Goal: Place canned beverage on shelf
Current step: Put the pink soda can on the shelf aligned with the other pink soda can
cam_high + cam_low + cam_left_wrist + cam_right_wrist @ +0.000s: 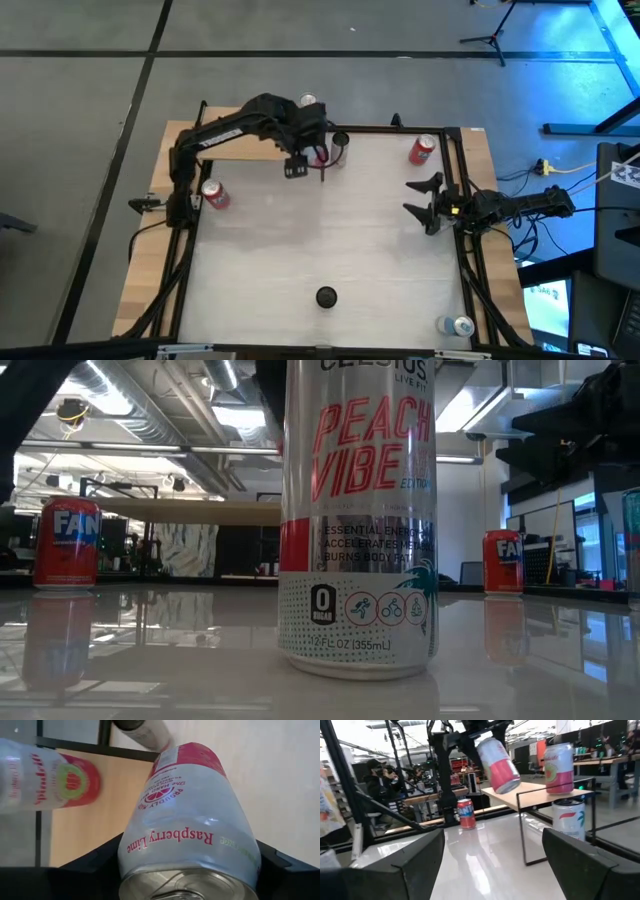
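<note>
My left gripper (308, 160) is shut on a silver-and-pink Raspberry Lime can (192, 815), also seen in the right wrist view (498, 765), tilted above the near right corner of the shelf. The shelf is a tan board (235, 145) on a black frame (520, 827) at the table's far edge. Another pink-and-silver can (559, 767) stands upright on the board, by its far right end. My right gripper (425, 205) is open and empty at the table's right side, its fingers pointing toward the shelf. My left gripper pinches the can's round side near its top end (135, 870), one dark finger (85, 867) on each side. The fingers come from above, slanting down. The can is lifted clear and tilted, its bottom end (510, 782) pointing down toward the shelf board.
A white can (568, 817) stands on the table by the right end of the shelf. Red cans stand at the left (213, 195) and far right (423, 150). A Celsius can (357, 520) stands near the front middle, another can (460, 325) at the near right corner. A person (375, 770) is beyond the table.
</note>
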Tool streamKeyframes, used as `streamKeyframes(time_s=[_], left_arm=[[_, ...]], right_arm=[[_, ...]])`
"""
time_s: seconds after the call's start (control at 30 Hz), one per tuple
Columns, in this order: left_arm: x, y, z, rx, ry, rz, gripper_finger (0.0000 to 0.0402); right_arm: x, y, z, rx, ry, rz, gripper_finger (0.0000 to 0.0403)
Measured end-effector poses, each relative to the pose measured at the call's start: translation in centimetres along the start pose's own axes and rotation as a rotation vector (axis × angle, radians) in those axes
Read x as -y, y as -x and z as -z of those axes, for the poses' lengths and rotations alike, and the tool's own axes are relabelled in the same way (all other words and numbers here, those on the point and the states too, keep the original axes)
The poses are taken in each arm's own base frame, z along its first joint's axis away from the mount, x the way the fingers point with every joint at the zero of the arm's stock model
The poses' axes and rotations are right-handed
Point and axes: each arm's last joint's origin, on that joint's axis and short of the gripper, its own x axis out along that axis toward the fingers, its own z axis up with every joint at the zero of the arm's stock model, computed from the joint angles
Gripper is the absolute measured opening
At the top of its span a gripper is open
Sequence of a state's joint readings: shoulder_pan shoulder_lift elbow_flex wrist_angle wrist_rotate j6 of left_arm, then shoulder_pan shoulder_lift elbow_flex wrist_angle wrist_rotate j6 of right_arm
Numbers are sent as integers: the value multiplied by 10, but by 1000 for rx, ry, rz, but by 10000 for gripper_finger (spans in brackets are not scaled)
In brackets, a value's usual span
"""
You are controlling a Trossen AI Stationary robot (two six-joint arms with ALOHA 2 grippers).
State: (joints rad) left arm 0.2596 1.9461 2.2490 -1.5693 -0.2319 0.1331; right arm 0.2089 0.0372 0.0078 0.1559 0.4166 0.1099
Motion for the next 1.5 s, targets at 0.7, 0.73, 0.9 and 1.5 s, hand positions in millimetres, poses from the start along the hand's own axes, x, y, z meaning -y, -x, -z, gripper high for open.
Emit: streamKeyframes(time_s=[0.7, 0.73, 0.9, 1.5], left_arm=[[97, -72, 28, -339, -104, 196, 278], [98, -77, 31, -357, -101, 199, 278], [104, -90, 32, -348, -70, 238, 279], [128, -126, 34, -255, -112, 315, 280]], right_arm=[[-4, -10, -15, -5, 177, 56, 333], [-5, -12, -15, -24, 178, 69, 333], [-9, -24, -12, -62, 177, 110, 333], [-23, -56, -5, -170, 200, 89, 333]])
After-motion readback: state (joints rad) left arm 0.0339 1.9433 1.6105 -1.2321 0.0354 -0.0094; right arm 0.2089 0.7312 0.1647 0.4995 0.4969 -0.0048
